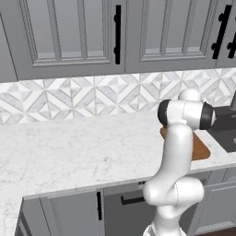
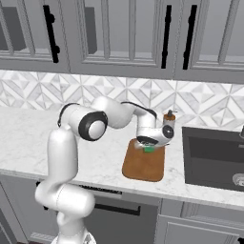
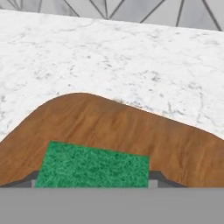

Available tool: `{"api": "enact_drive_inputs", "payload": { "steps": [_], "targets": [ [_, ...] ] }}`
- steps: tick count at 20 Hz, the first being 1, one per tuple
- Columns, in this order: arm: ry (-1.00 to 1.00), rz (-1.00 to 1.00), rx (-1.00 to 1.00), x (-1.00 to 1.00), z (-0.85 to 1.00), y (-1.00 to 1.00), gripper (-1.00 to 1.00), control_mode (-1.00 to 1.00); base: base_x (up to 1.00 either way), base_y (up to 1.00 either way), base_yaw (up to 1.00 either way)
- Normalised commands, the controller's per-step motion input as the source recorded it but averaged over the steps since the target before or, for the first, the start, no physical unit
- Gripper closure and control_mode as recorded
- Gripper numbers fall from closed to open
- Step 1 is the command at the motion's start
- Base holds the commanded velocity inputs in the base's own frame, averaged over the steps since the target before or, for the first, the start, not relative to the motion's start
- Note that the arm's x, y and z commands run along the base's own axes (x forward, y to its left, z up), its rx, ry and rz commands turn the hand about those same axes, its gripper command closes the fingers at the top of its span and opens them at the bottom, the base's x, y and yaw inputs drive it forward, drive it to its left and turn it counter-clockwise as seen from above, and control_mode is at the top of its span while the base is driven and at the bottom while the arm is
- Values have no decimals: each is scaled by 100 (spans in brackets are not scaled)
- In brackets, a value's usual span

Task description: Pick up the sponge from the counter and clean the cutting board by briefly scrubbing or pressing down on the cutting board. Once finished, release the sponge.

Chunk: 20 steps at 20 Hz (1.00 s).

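Going left to right with the cutting board [image 2: 143,165] as the anchor: left of it, the white marble counter [image 2: 28,143] runs wide, and the arm's elbow rises there in the right base view. The board itself is brown wood with rounded corners, lying flat near the counter's front edge. The gripper [image 2: 149,147] hangs over the board's back end with the sponge [image 2: 149,149] between its jaws, so it's clamped on the sponge. In the hand view the sponge [image 3: 94,165] is a grainy green rectangle sitting right above the wood; can't tell whether it's actually pressing on it. Just behind the board's back right corner stands a small brown bottle [image 2: 169,117] with a pump top. Right of the board is the dark sink [image 2: 214,157]; something pale shows at its bottom right, too cut off to name.

From the left base view the arm covers most of the board [image 1: 201,148]. The sponge's lower layer is hidden.
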Motion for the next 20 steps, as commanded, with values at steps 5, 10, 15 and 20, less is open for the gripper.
{"api": "enact_drive_inputs", "payload": {
  "steps": [5, 10, 15, 20],
  "targets": [
    [0, 0, -3, -99, -23, 0, 100, -100, 0, 0, 0],
    [0, 0, -6, -87, -19, 4, 100, -100, 0, 0, 0],
    [0, 0, -1, -2, -6, 22, 100, -100, 0, 0, 0],
    [-1, 0, 0, 72, -1, 45, 100, -100, 0, 0, 0]
  ]
}}
